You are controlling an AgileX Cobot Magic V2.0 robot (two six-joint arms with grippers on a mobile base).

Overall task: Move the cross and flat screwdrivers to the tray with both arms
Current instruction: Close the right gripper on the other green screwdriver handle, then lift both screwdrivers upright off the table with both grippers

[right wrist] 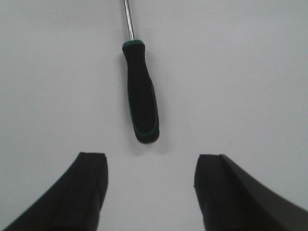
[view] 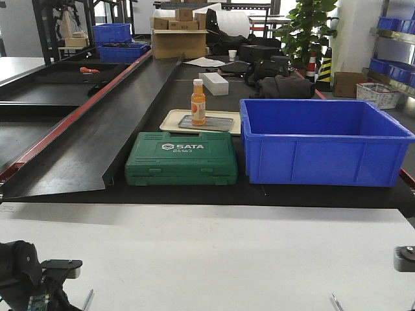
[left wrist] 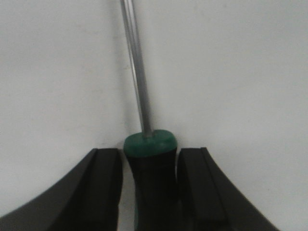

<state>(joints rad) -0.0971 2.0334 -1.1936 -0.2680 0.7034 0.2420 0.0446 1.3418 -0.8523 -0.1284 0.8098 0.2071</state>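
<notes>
Left fingers (left wrist: 108, 187) flank one screwdriver (left wrist: 151, 163) at its handle so closely that I cannot tell whether they clamp it. Right fingers (right wrist: 91, 187) stand spread, with the other screwdriver (right wrist: 141, 103) lying just beyond them on the white table (view: 207, 259). Neither tool is delivered, so the whole transfer is left. Far off, the grey tray (view: 217, 124) rests on a beige tray (view: 170, 118) and holds only an orange bottle (view: 198, 102). The floor of the blue crate (view: 324, 162) to its right is hidden.
</notes>
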